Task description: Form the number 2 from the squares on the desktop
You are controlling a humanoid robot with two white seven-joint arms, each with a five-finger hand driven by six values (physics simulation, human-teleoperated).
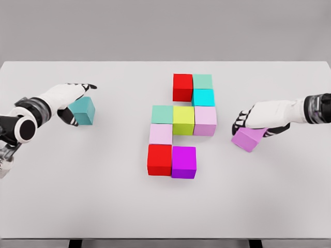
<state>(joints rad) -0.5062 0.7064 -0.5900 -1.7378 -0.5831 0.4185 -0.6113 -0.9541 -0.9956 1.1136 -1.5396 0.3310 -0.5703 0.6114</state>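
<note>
Several coloured cubes stand joined in the middle of the white table [103,196]: a red cube [182,87] and a mint cube [202,81] on top, a cyan cube [203,97] below, then a mint cube [162,114], an olive cube [183,120] and a pink cube [205,121], a pale pink cube [161,134], and a red cube [160,159] beside a purple cube [183,161]. My left hand [77,103] is open beside a teal cube [83,110] at the left. My right hand [248,124] grips a tilted violet cube [248,138] at the right.
The table's front edge [165,238] runs along the bottom of the view, and a grey wall [165,28] rises behind the far edge. Bare tabletop lies between each hand and the central group of cubes.
</note>
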